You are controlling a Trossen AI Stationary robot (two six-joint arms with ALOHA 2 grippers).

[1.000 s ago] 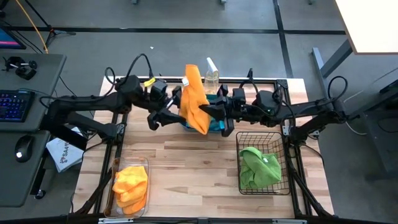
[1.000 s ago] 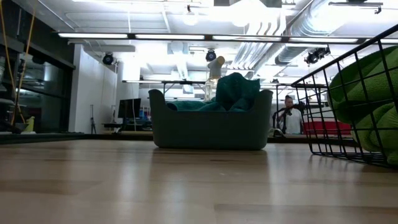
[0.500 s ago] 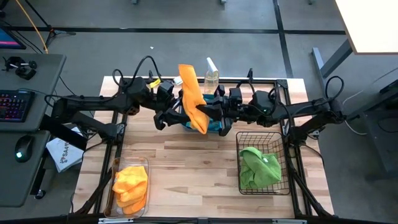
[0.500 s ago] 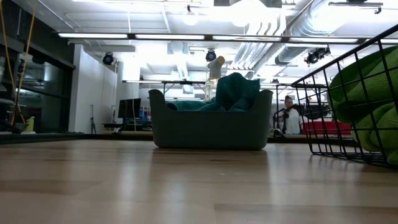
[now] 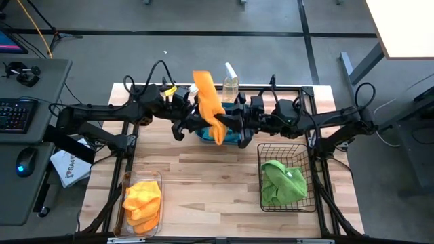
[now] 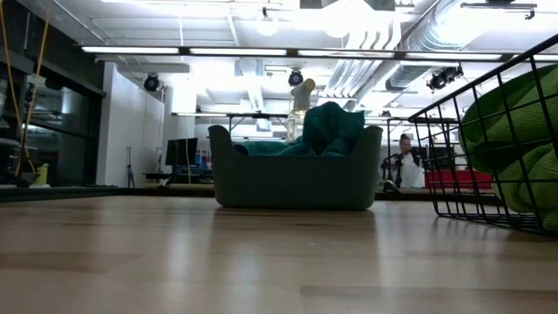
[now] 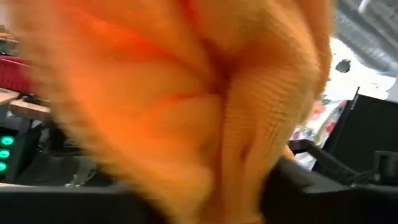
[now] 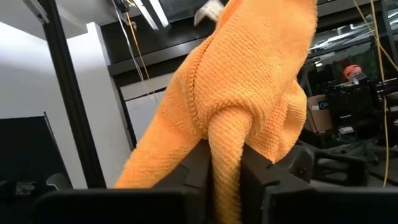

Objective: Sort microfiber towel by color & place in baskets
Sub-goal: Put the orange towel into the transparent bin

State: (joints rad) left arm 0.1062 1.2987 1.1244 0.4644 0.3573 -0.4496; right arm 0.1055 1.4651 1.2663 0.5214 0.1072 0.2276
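An orange microfiber towel (image 5: pixel 209 108) hangs high above the teal tub (image 5: pixel 235 137) at the table's far middle. My right gripper (image 5: pixel 228 122) reaches in from the right and is shut on it. My left gripper (image 5: pixel 186 125) comes from the left and is open. The towel (image 7: pixel 186 93) fills its wrist view, and a fold drops between the dark fingers. Turquoise cloth (image 6: pixel 331 126) is heaped in the tub (image 6: pixel 296 179). More orange towels (image 5: pixel 142 200) lie in the clear bin and a green towel (image 5: pixel 281 179) in the wire basket. My left gripper (image 7: pixel 205 205) has a fold of the orange towel between its open fingers; I cannot tell whether they touch it. My right gripper (image 8: pixel 225 180) pinches a narrow bunched fold (image 8: pixel 227 146) of the towel between its two fingers (image 8: pixel 194 171). It comes level from the table's right. The towel is lifted clear and spreads upward and beyond the fingers.
A clear spray bottle (image 5: pixel 230 81) stands at the far edge behind the tub. The clear bin (image 5: pixel 125 203) sits near left, the black wire basket (image 5: pixel 260 169) near right. Bare wood lies between them.
My left gripper has moved toward the table's right, up to the hanging towel. The towel's upper part has shifted a little to the left and the whole cloth now bunches shorter between the two grippers.
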